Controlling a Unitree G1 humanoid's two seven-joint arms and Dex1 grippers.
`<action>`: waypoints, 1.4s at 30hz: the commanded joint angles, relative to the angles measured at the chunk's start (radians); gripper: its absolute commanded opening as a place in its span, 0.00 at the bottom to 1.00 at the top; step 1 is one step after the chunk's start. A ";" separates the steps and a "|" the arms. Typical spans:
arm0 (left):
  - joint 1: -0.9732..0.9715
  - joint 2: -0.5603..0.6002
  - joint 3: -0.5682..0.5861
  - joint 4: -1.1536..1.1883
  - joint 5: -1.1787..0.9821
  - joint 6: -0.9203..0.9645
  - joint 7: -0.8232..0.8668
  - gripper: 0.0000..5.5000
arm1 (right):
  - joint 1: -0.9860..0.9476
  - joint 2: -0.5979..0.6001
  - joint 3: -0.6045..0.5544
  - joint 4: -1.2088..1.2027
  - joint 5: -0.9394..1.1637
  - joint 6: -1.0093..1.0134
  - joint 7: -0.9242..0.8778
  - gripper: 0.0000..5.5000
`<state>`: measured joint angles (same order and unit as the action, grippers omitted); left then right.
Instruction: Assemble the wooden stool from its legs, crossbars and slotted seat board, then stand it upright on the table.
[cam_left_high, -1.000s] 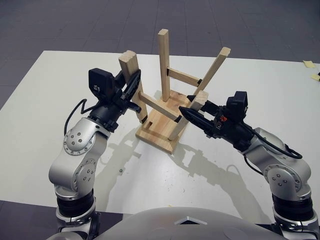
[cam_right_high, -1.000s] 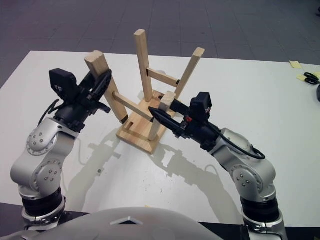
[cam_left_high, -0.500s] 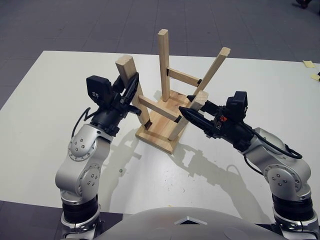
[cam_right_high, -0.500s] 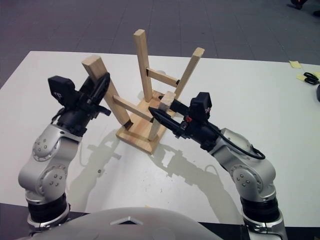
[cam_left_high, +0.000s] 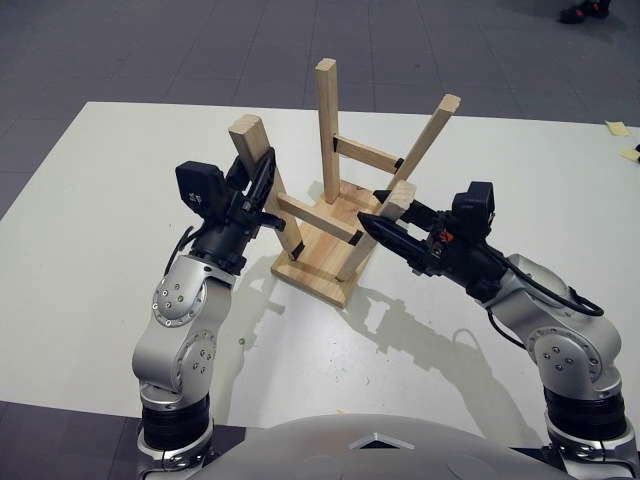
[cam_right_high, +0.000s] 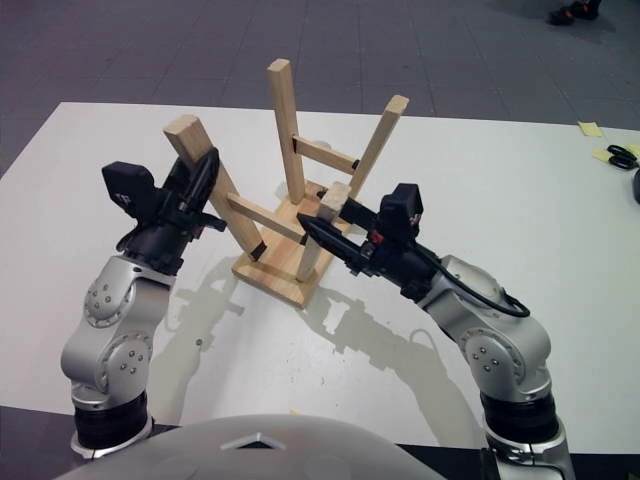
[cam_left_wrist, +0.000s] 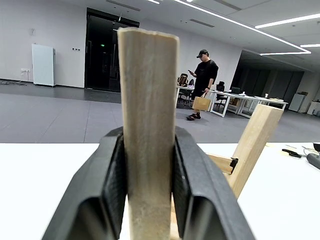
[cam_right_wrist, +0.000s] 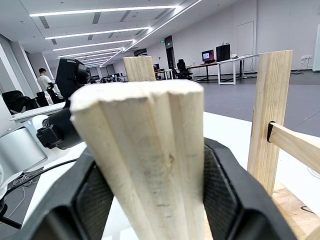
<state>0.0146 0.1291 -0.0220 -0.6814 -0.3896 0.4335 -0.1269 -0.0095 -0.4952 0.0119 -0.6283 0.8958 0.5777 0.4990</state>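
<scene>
Pale wooden stool (cam_left_high: 315, 268) inverted on white surface (cam_left_high: 90, 200). Fingers clenched: left gripper (cam_left_high: 264, 186) on outer leg (cam_left_high: 248, 138), right gripper (cam_left_high: 381, 227) on near leg (cam_left_high: 400, 197). Probably seating joints; releasing the legs follows.

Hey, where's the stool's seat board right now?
In the head views, the seat board rests near the middle of the table, legs pointing up, between the left pincer and the right pincer, which each clamp a leg.

Both eye views look forward and down onto the table (cam_left_high: 90, 200), sharing the upturned stool (cam_left_high: 312, 268). Each wrist view faces outward, close against a stool leg (cam_left_wrist: 148, 130).
</scene>
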 joint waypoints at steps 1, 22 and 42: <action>-0.021 0.001 -0.072 0.033 0.019 -0.022 -0.045 0.19 | 0.052 -0.013 0.045 0.058 -0.033 0.085 -0.029 0.42; 0.005 -0.056 -0.025 0.095 -0.073 -0.048 -0.052 0.19 | 0.048 -0.019 0.046 0.063 -0.036 0.087 -0.023 0.42; 0.227 0.090 -0.127 0.174 -0.015 -0.201 -0.224 0.19 | 0.042 -0.027 0.028 0.056 -0.016 0.095 -0.027 0.42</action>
<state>0.1321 0.1599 -0.0550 -0.5505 -0.4012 0.1543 -0.2319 -0.0096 -0.5076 0.0101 -0.6282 0.8981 0.5788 0.5081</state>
